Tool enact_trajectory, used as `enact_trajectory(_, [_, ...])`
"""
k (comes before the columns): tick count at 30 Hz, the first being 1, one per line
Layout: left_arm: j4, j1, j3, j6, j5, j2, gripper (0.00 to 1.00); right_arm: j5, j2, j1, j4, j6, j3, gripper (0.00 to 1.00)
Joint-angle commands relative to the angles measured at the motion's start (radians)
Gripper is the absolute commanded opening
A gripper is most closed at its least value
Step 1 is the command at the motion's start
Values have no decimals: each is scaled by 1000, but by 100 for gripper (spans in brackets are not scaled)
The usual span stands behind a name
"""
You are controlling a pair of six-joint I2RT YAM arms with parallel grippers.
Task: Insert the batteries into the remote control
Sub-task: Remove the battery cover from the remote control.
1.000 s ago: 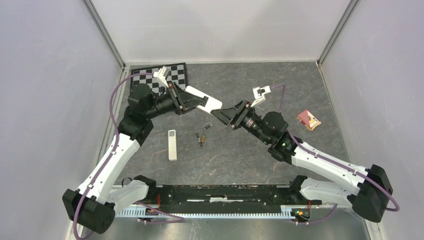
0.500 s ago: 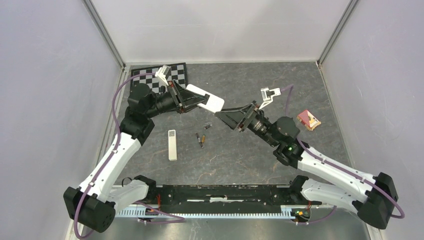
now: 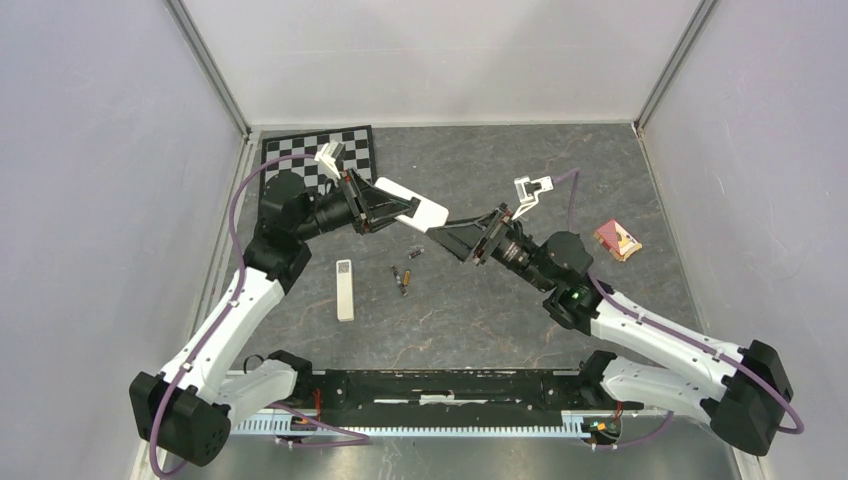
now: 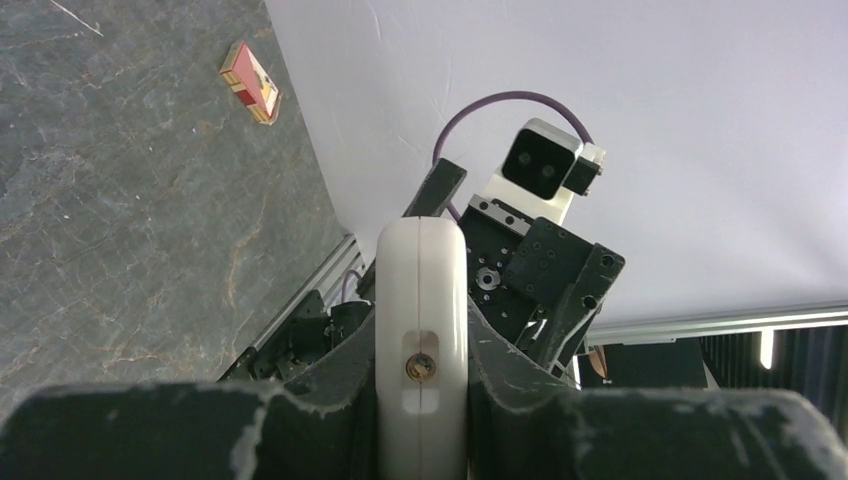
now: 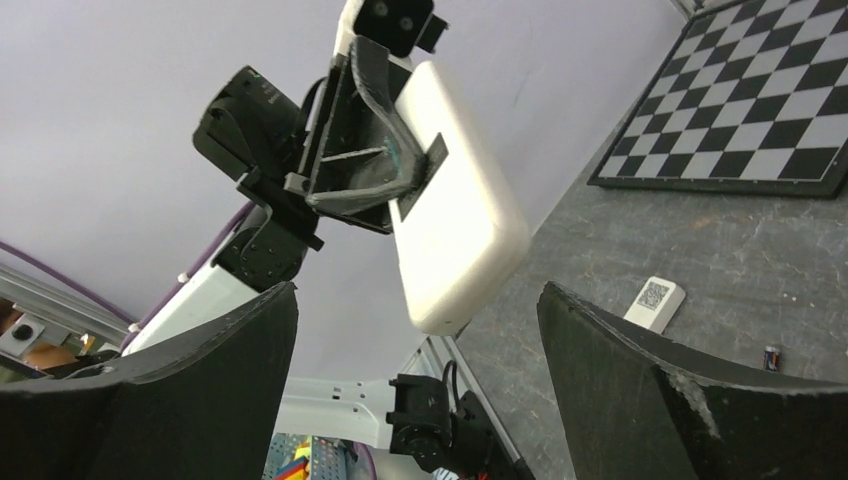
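Remote control (image 3: 428,209) held above tabletop (image 3: 500,300), near end clamped in left tool (image 3: 392,207), free end just before wide-open right tool (image 3: 442,235), contact unclear, batteries (image 3: 401,277) loose on tabletop below, gripped end hidden

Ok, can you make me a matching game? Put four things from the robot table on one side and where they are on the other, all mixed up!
Things
1. batteries
2. white remote
3. chequered board
4. red packet

Places
A. at the far left corner of the table
B. held up in the left gripper
C. on the table near the right wall
D. on the table in the middle, between the two arms

Pairs: 1-D, 2-B, 3-A, 4-C
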Motion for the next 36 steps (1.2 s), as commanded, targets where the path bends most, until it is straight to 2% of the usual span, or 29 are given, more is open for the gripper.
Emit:
enact_trajectory(1, [58,3,-4,40,46,-30,2,-29,22,-1,25,15,5,92])
enact_trajectory(6, [64,2,-1,52,63,-22,2,-13,39,-2,28,19,9,83])
enact_trajectory(14, [83,1,-5,63,97,-20,2,44,87,-6,58,15,60,78])
enact_trajectory(20, [153,2,-23,34,137,-23,2,79,105,-30,93,69,48,64])
enact_trajectory(25, [166,1,-51,18,139,-37,2,78,88,-44,117,63,30,62])
enact_trajectory(29, [215,3,-64,-46,127,-38,2,15,107,-56,121,85,27,39])
enact_trajectory(31, [225,2,-61,-67,114,-39,2,-12,104,-59,125,83,11,35])
enact_trajectory(33, [225,2,-55,-75,102,-35,2,-27,87,-62,134,65,-11,39])
enact_trajectory(36, [226,2,-44,-80,99,-22,2,-42,57,-68,144,41,-34,60])
